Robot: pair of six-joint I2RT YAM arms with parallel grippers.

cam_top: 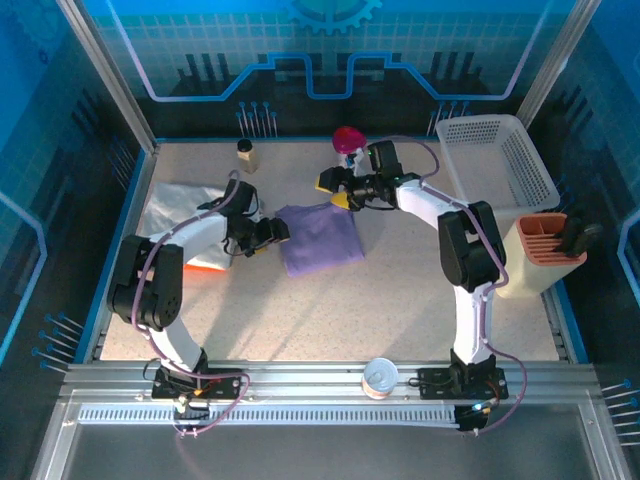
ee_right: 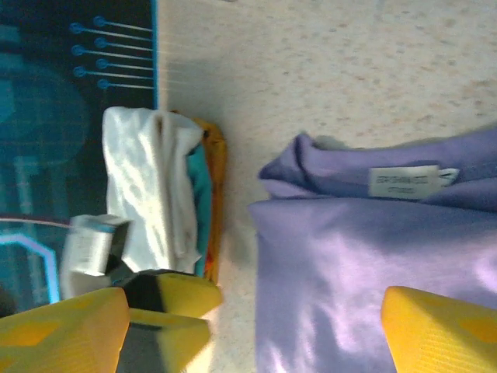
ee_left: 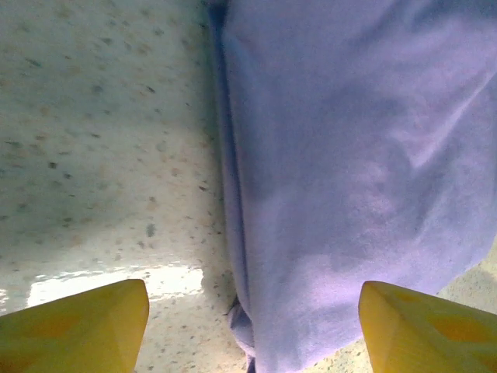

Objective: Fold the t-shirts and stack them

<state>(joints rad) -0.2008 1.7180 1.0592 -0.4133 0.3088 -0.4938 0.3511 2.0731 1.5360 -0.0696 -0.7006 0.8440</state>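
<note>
The lavender t-shirt [cam_top: 318, 240] lies on the bench [cam_top: 350, 310] as a compact folded rectangle, near the middle and between the two arms. The left claw [cam_top: 273, 232] is at its left edge, fingers spread wide. In the left wrist view that edge runs between the yellow fingertips [ee_left: 78, 330] and rests flat on the bench, so the claw is released and grips nothing. The right claw [cam_top: 335, 191] hangs over the far edge, just as wide and empty. Its wrist view looks down on the collar end, where the neck label [ee_right: 404, 183] faces up. Both claws are moving at the borders, probably to take hold of the folded shirt. The white t-shirt [cam_top: 175, 205] and orange t-shirt [cam_top: 207, 265] are bunched at the left, close enough to serve as the stack this one should join.
</note>
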